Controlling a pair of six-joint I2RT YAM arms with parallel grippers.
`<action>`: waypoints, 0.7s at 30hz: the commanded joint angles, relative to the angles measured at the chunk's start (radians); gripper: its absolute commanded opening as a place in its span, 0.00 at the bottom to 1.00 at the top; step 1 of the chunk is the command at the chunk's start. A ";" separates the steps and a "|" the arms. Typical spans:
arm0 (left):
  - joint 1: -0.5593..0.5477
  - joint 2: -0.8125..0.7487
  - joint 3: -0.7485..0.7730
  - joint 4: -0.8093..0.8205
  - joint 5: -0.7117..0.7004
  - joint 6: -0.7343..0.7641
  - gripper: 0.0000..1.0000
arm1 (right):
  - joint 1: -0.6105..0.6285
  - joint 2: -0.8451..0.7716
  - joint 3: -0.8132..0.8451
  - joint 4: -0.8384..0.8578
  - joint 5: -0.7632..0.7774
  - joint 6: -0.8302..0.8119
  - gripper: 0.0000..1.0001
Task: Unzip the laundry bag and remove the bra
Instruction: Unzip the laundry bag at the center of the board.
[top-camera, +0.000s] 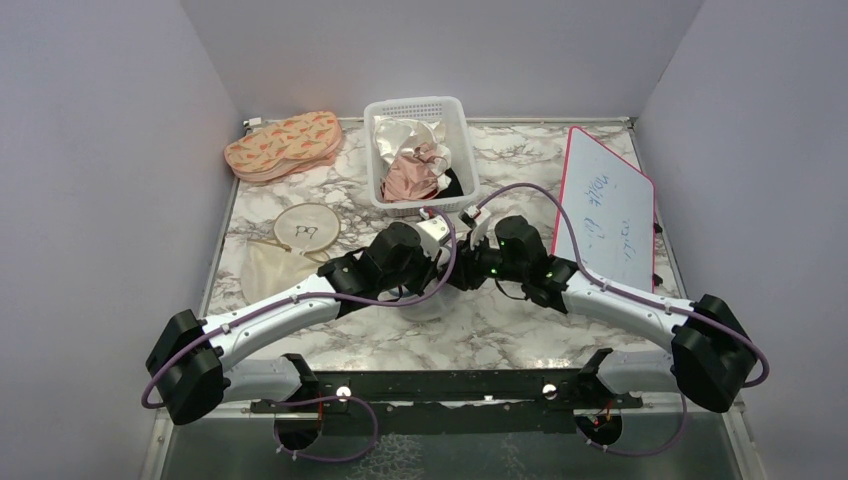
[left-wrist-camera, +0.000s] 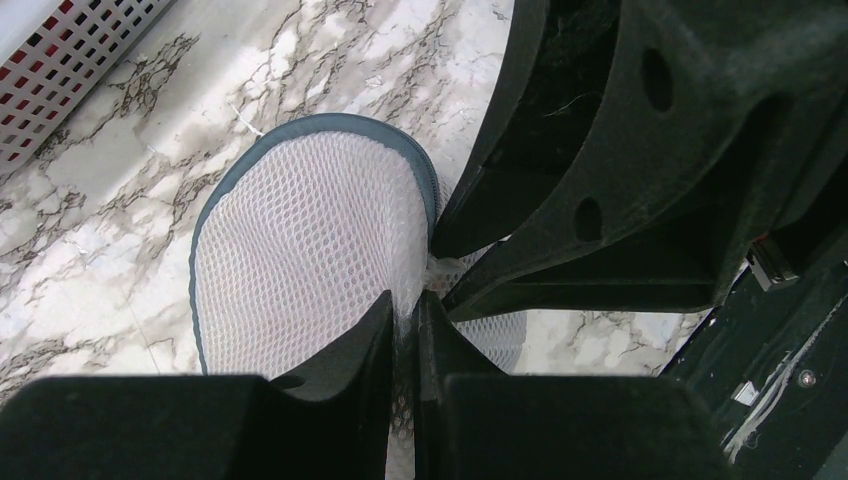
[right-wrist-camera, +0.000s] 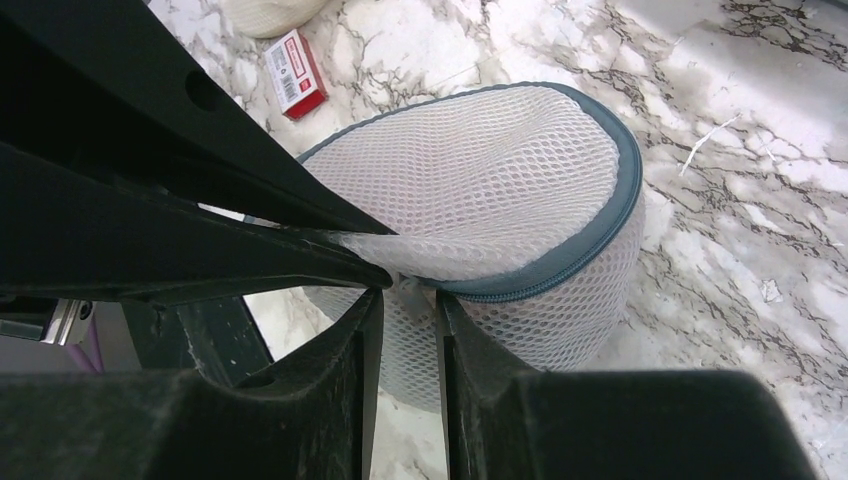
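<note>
The laundry bag (right-wrist-camera: 480, 170) is a round white mesh drum with a blue-grey zip rim (right-wrist-camera: 600, 230), standing on the marble table. My left gripper (left-wrist-camera: 403, 305) is shut on a pinch of the mesh top (left-wrist-camera: 300, 240) and holds it up in a fold. Close beside it is my right gripper (right-wrist-camera: 410, 297). Its jaws are a narrow gap apart, with the pale zip pull (right-wrist-camera: 408, 288) between the tips, and neither pad presses on the pull. In the top view both grippers meet over the bag and hide it. The bra is hidden.
A white slotted basket (top-camera: 418, 150) with pink and cream cloths stands behind the arms. A whiteboard (top-camera: 610, 205) lies at the right. To the left are a round hoop (top-camera: 306, 228), a cream pouch (top-camera: 268, 270) and a patterned pad (top-camera: 283, 145). A small red box (right-wrist-camera: 297, 72) lies near the bag.
</note>
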 joint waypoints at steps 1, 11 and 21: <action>0.002 0.000 0.022 0.014 0.045 -0.014 0.00 | 0.007 0.011 -0.018 0.062 0.023 0.010 0.24; 0.004 0.006 0.020 0.017 0.052 -0.011 0.00 | 0.008 0.002 -0.011 0.064 0.068 0.002 0.15; 0.004 0.002 0.017 0.019 0.048 0.005 0.00 | 0.007 -0.021 0.011 -0.009 0.139 0.005 0.01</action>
